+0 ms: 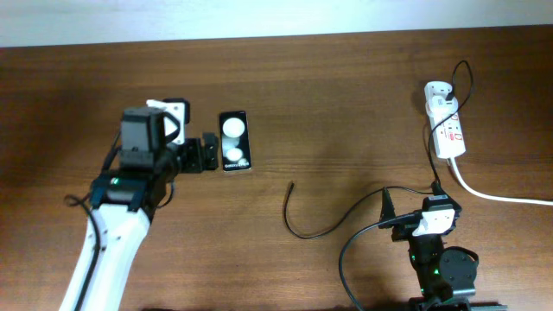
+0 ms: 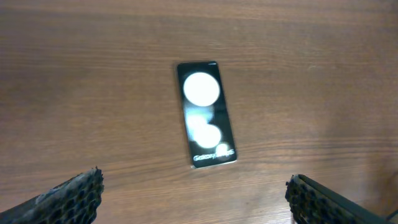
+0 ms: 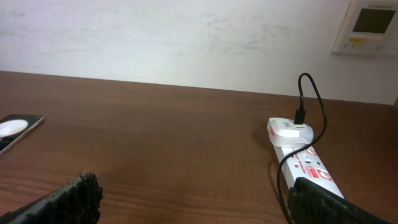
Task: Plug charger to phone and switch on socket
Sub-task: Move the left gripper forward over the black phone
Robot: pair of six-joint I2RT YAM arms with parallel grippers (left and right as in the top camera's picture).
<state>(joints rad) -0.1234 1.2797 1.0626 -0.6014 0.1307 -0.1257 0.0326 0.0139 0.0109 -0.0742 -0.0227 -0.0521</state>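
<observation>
Overhead view: both arms sit by the near edge of the worktop (image 1: 346,86), one toward each near corner.
Left gripper (image 2: 194,180): jaws spread wide and empty.
Phone (image 2: 206,115): flat, screen up, left of centre and toward the far edge. It lies just ahead of the left gripper, inside the line of its jaws but apart from them.
Phone handling: light, glossy and likely to slide, so brace its long edges. No port is visible.
Right gripper (image 3: 193,183): jaws wide apart, gripping nothing.
Charger (image 1: 302,235): a thin cable curling across the middle, its plug tip (image 1: 291,184) free and well apart from both grippers. Its adapter (image 3: 287,129) sits in the socket.
Charger handling: light and limp, so pinch just behind the tip.
Socket (image 1: 448,130): near the far right corner, ahead and right of the right gripper.
</observation>
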